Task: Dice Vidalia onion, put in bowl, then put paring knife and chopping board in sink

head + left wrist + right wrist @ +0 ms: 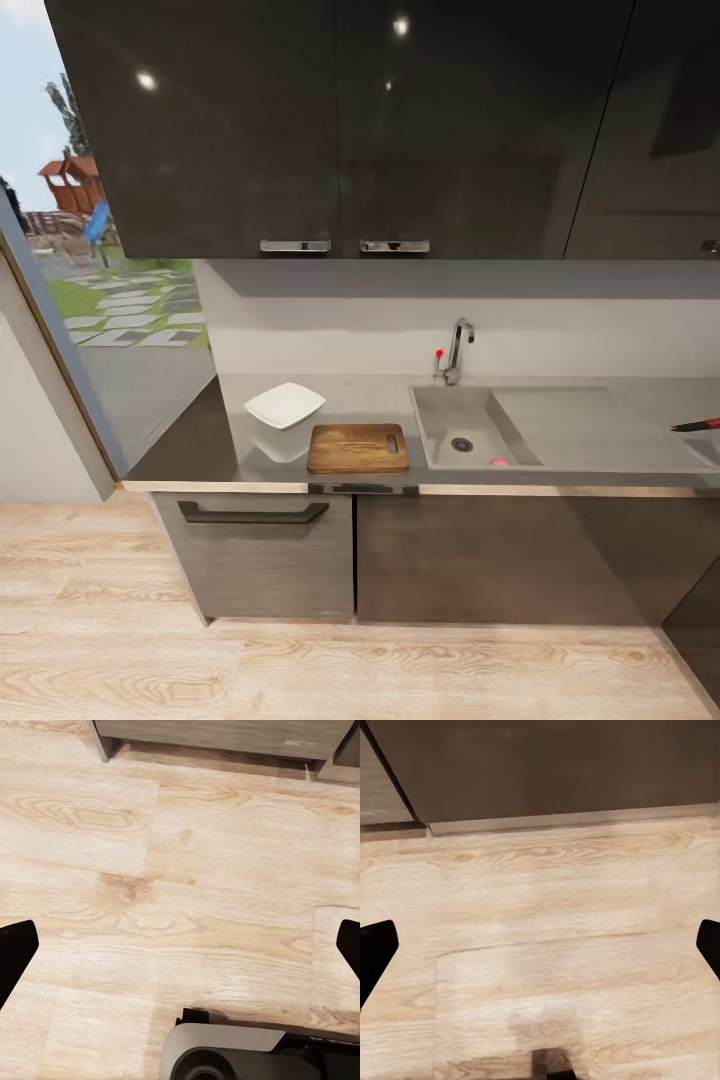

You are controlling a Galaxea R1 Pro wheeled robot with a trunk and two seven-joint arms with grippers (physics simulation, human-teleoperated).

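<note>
Facing the counter (pixel 380 400) from back on the wood floor (pixel 300 660), you have everything laid out in one run. The sink (pixel 470 425) sits right of centre, basin on its left and drainboard stretching right, tap behind. The board (pixel 358 448) lies flat just left of the sink near the front edge, probably so cutting happens beside the basin. The bowl (pixel 285 405) stands touching or just behind the board's left corner, handy for scraping dice into. The knife (pixel 697 425) rests far right, past the drainboard, red handle half cut off by the frame. The onion (pixel 499 462) lies in the basin at its front wall, near the drain.

Both pincers hang low and point at the floor, well apart from the onion. The left gripper (pixel 180 949) is spread wide and empty; the right gripper (pixel 540 949) likewise. I judge you must drive closer first.
</note>
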